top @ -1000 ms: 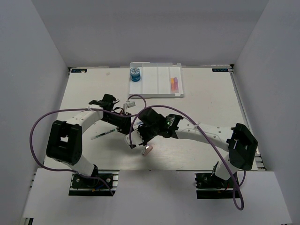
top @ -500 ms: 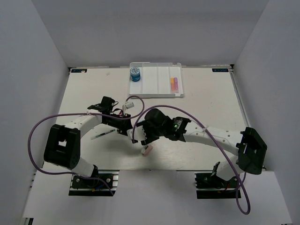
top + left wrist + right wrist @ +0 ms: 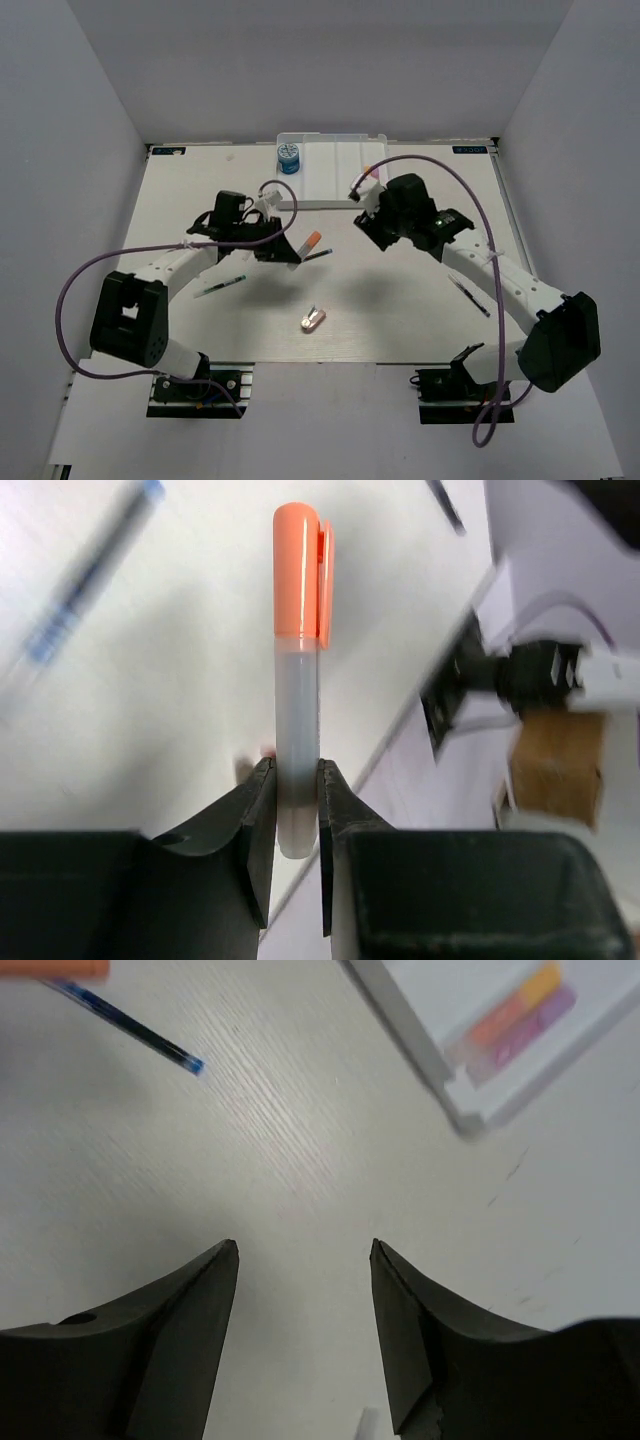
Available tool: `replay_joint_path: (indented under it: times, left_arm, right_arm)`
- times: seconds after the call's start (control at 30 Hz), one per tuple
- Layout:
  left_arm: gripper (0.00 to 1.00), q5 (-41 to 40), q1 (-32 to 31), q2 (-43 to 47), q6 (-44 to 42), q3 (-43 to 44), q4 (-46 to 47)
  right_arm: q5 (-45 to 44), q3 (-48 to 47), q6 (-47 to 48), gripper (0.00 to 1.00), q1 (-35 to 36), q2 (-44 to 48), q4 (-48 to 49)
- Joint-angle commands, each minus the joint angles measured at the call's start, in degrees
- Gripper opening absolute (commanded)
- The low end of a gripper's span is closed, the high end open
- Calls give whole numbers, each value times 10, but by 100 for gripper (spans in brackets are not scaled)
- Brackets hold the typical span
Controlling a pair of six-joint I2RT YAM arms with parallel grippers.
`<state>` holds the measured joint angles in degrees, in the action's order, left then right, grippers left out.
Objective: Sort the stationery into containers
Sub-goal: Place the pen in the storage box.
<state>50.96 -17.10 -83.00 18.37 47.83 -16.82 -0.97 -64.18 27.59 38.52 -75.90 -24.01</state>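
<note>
The left pincer [image 3: 296, 770] is clamped on the clear barrel of the orange-capped marker [image 3: 297, 630]. The cap points away from the jaws. In the top view this marker is held over the bench [image 3: 400, 300], left of centre, just beside a blue pen [image 3: 318, 256] lying on the surface.

The right pincer [image 3: 303, 1250] stands apart and holds nothing. It is over bare bench, near the tray's near right corner.

The tray [image 3: 325, 175] sits at the far edge. Its leftmost compartment holds a blue jar. A right-hand compartment holds 2 short markers [image 3: 515, 1010], side by side.

A pink correction tape lies toward the near edge. The left pen [image 3: 222, 287] and the right pen [image 3: 470, 296] lie on the bench, well apart.
</note>
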Motion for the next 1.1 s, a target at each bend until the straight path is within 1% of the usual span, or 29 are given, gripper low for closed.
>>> replay_joint_path:
  times: [0.0,0.03,0.07,0.1,0.13,0.17,0.2,0.23,0.3,0.33,0.37,0.4,0.43,0.5,0.57,0.6,0.63,0.7,0.73,0.77,0.83,1.07]
  left_arm:
    - [0,-111,-28,-29,92,124,110]
    - [0,-158,-36,-51,90,164,103]
    - [0,-178,-43,-99,81,204,98]
    - [0,-201,-59,-126,74,295,89]
    - [0,-224,-66,-153,69,343,70]
    - [0,-260,-73,-212,68,393,61]
    - [0,-273,-80,-243,62,444,54]
    - [0,-322,-98,-271,57,549,41]
    - [0,-391,-121,-330,41,620,53]
    - [0,-424,-143,-346,37,670,70]
    - [0,-473,-151,-362,36,694,73]
    - [0,-490,-160,-394,37,714,77]
    - [0,-500,-175,-407,38,740,89]
    - [0,-543,-193,-435,34,747,108]
    - [0,-575,-222,-450,18,736,149]
    - [0,-615,-230,-456,11,729,163]
    - [0,-641,-237,-471,7,721,208]
    - [0,-678,-243,-495,18,734,218]
    - [0,-683,-243,-529,35,753,212]
    - [0,-691,-248,-544,43,783,208]
    - [0,-714,-257,-562,34,774,251]
    - [0,-757,-262,-603,34,777,294]
  right_arm:
    - [47,-16,-132,61,-99,-19,-83]
    - [67,-7,-159,62,-120,-21,-87]
    - [76,-4,-172,62,-175,-22,-89]
    - [85,-4,-184,61,-190,-28,-93]
    - [106,-2,-196,61,-208,-33,-100]
    - [119,1,-221,61,-243,-35,-102]
    - [128,7,-231,62,-272,-33,-102]
    - [147,20,-239,62,-281,-31,-97]
    - [161,34,-259,62,-310,-20,-89]
    - [179,41,-264,62,-330,-15,-83]
    - [192,46,-265,62,-333,-11,-82]
    - [206,47,-266,61,-337,-2,-85]
    - [210,49,-267,61,-345,1,-83]
    - [217,51,-265,62,-350,17,-79]
    - [221,48,-263,62,-360,25,-77]
    - [231,45,-251,62,-365,26,-79]
    - [234,42,-248,61,-365,26,-82]
    - [248,34,-243,62,-370,23,-88]
    - [251,30,-242,61,-370,22,-90]
    - [254,28,-242,61,-372,22,-93]
    - [258,27,-237,60,-374,23,-97]
    - [274,43,-207,58,-376,35,-118]
